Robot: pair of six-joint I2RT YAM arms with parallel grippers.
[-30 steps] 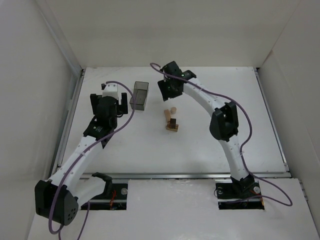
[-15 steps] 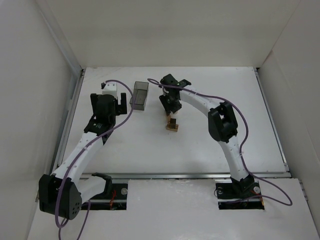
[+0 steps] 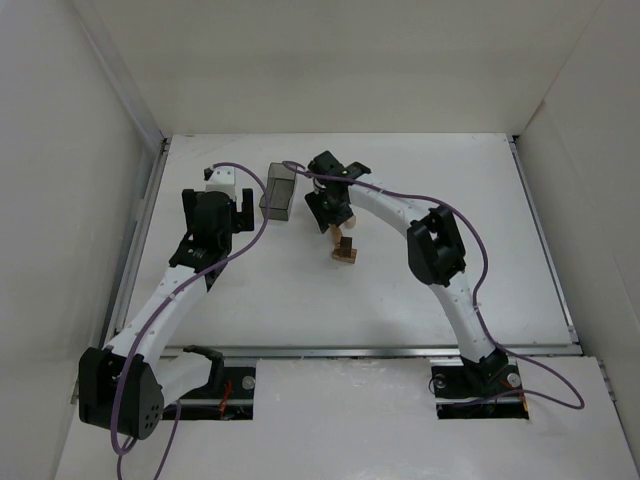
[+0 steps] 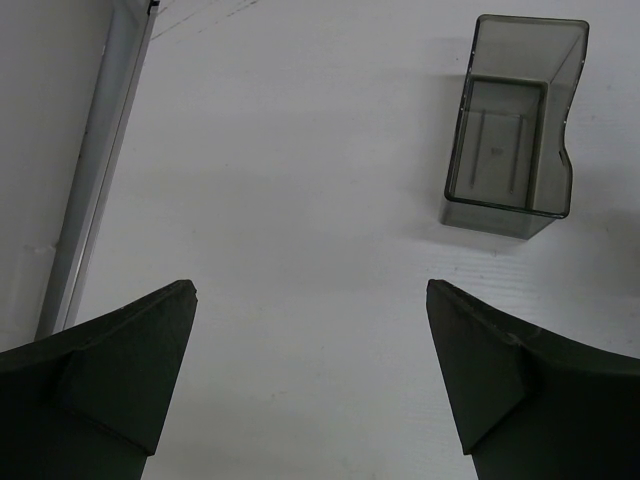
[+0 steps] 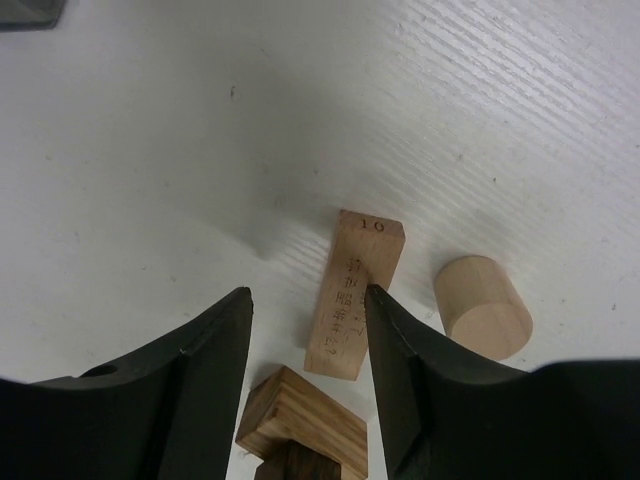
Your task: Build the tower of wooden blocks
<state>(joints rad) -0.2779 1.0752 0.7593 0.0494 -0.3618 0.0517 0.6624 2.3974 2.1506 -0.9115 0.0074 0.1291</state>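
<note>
Spanning the whole floor of the white enclosure, the white table (image 3: 470, 190) carries everything. The left arm (image 3: 165, 300) reaches up the left side, and the right arm (image 3: 440, 250) bends over toward the middle, each trailing a purple cable (image 3: 250, 235). A dark translucent grey bin (image 3: 280, 192) stands near the far edge between the two wrists, open and showing only its own ribbed bottom in the left wrist view. The left gripper (image 4: 310, 290) hangs over bare table short of that bin, its fingers spread wide with nothing between them. The right gripper (image 5: 308, 295) is low over the loose pieces, its fingers apart and clamped on nothing. A gap shows on the picture's left side, while the other finger overlaps the edge of a flat tan block stamped 10 (image 5: 355, 300) lying on the table. The wood block tower (image 3: 346, 252) sits at mid-table just on the near side of that gripper, a dark block over a light grained one. A short wooden cylinder (image 5: 483, 305) rests beside the flat block, apart from it.
</note>
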